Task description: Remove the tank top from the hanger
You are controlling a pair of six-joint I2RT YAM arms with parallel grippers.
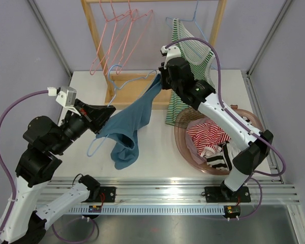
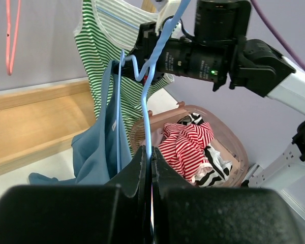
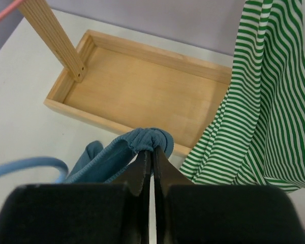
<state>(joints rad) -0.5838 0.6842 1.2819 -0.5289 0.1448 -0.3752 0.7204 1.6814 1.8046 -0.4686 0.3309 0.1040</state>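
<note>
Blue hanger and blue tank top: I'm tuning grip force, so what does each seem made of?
The blue hanger looks like thin wire, probably metal under a smooth, slightly glossy coloured coating. The blue tank top looks like soft, matte knit fabric, maybe cotton or a blend: it bunches and hangs limply in folds.

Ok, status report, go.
Left gripper shut on blue hanger. Right gripper shut on blue tank top, not yet clear of hanger. Green striped top hangs close beside.
</note>
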